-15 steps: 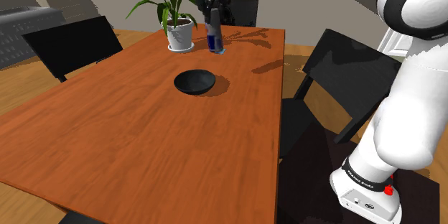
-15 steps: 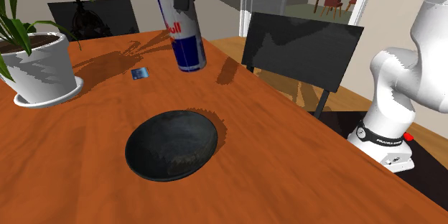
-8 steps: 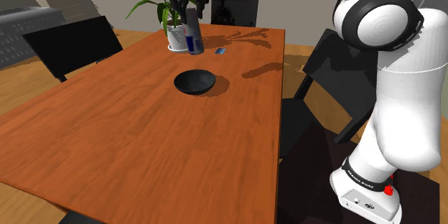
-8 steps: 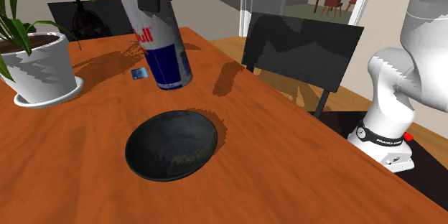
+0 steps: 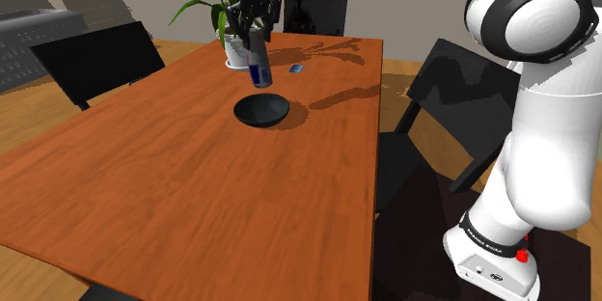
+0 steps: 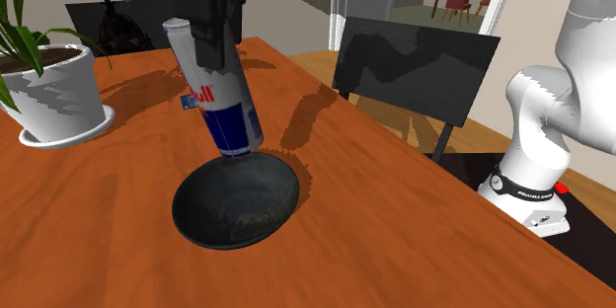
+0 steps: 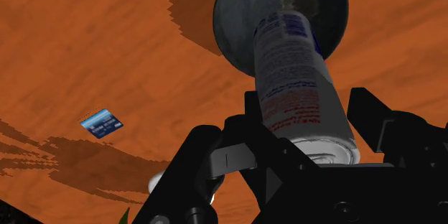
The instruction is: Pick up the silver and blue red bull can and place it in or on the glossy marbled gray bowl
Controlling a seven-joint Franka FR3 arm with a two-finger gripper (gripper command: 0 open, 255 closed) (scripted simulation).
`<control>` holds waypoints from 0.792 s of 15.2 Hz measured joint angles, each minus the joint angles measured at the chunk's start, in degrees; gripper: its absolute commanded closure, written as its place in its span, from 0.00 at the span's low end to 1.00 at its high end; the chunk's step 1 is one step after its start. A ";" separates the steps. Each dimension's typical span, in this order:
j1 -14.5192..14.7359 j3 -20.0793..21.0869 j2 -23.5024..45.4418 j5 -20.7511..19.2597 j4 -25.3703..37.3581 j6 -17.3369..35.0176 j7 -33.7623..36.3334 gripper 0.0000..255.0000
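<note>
Hand [image 6: 212,47] is closed on the silver and blue Red Bull can [image 6: 229,118]; the can is held tilted in the air over the dark marbled bowl [image 6: 237,205], clear of the counter [image 6: 395,217].

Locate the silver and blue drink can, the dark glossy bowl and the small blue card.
silver and blue drink can [image 6: 233,126]: second exterior view, its blue lower body.
dark glossy bowl [image 6: 237,207]: second exterior view, bare inner wall.
small blue card [image 7: 101,123]: wrist view, its middle.
</note>
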 measured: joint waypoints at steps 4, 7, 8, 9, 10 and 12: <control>-0.57 -0.07 -1.83 0.43 -5.84 4.04 0.23 1.00; -0.82 -0.08 -3.06 0.65 -10.00 6.96 0.55 1.00; -0.89 -0.09 -3.35 0.70 -11.23 7.91 0.65 1.00; -0.95 -0.10 -3.64 0.75 -12.41 8.80 0.74 1.00; -1.00 -0.11 -3.88 0.78 -13.65 9.78 0.86 1.00; -1.17 -0.17 -4.34 0.86 -15.81 11.51 0.94 1.00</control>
